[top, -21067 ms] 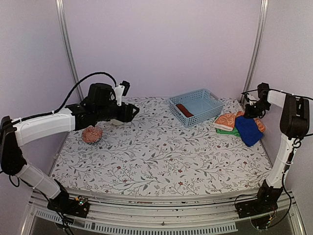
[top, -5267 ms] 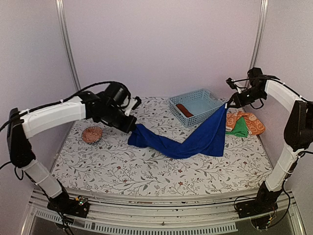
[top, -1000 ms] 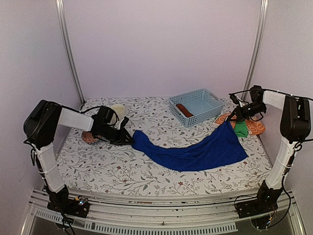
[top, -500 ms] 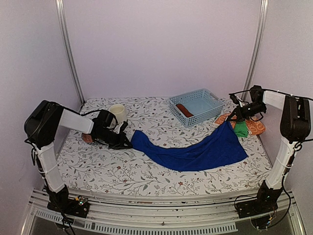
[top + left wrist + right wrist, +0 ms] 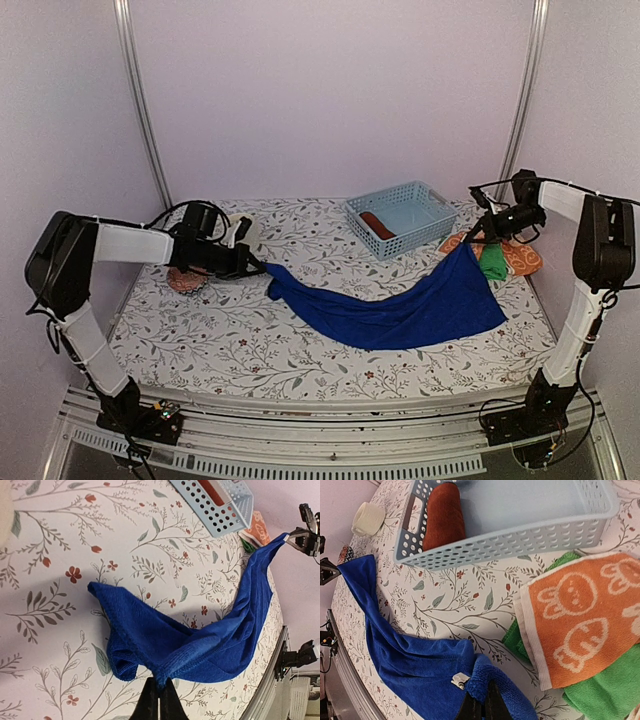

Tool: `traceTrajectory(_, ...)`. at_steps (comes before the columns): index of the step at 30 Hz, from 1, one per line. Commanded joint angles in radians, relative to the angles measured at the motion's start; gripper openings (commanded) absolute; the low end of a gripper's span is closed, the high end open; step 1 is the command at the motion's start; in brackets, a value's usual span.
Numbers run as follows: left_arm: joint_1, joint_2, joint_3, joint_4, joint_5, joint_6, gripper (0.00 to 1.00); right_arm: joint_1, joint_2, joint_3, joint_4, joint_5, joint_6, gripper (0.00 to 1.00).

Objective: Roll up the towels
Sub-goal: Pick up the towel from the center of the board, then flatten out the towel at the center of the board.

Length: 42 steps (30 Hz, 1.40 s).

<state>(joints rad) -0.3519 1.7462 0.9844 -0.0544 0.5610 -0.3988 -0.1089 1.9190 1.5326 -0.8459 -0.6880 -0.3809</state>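
A royal-blue towel [image 5: 400,312] lies stretched across the table, sagging in the middle. My left gripper [image 5: 262,270] is shut on its left corner, low over the table; in the left wrist view the black fingers [image 5: 154,700] pinch a bunched fold of the blue towel [image 5: 200,645]. My right gripper [image 5: 475,238] is shut on the right corner and holds it raised; its wrist view has the fingertips [image 5: 490,705] buried in blue towel [image 5: 415,665]. A rust-brown rolled towel [image 5: 377,224] [image 5: 442,517] lies in the basket. Orange patterned [image 5: 580,615] and green [image 5: 605,695] towels lie at the right edge.
The pale blue lattice basket [image 5: 420,238] [image 5: 520,537] stands at the back right. A cream cup [image 5: 243,228] [image 5: 367,519] stands behind my left gripper. Under the left arm, by the table's left edge, lies a small reddish patterned object [image 5: 185,281].
My left gripper has closed on the blue towel's left corner, and the left arm has come down toward the table. The right gripper has shifted and risen slightly with its corner.
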Motion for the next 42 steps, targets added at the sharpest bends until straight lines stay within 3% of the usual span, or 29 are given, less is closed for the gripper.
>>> traceTrajectory(1, 0.033, -0.095, 0.048, -0.021, -0.017, 0.021, 0.00, -0.009, -0.045, 0.157, -0.063, -0.003, -0.013, 0.04)
traceTrajectory(10, 0.142, -0.355, 0.190, -0.122, -0.078, 0.040, 0.00, -0.014, -0.041, 0.534, -0.208, 0.020, -0.028, 0.03)
traceTrajectory(19, 0.180, -0.480, 0.243, -0.185, -0.105, 0.050, 0.00, -0.014, -0.150, 0.552, -0.146, 0.011, -0.001, 0.03)
traceTrajectory(24, 0.179, -0.557, 0.176, -0.188, -0.092, 0.029, 0.00, -0.014, -0.228, 0.441, -0.130, -0.031, -0.021, 0.03)
traceTrajectory(28, 0.178, -0.665, 0.078, -0.188, -0.082, 0.012, 0.00, -0.013, -0.352, 0.227, -0.082, -0.045, -0.037, 0.03)
traceTrajectory(36, 0.154, -0.985, -0.097, -0.284, -0.002, -0.002, 0.00, -0.014, -0.774, -0.186, -0.114, -0.190, -0.187, 0.04)
traceTrajectory(42, 0.145, -1.159, -0.137, -0.385, 0.016, -0.051, 0.00, -0.014, -0.921, -0.276, -0.179, -0.205, -0.250, 0.04)
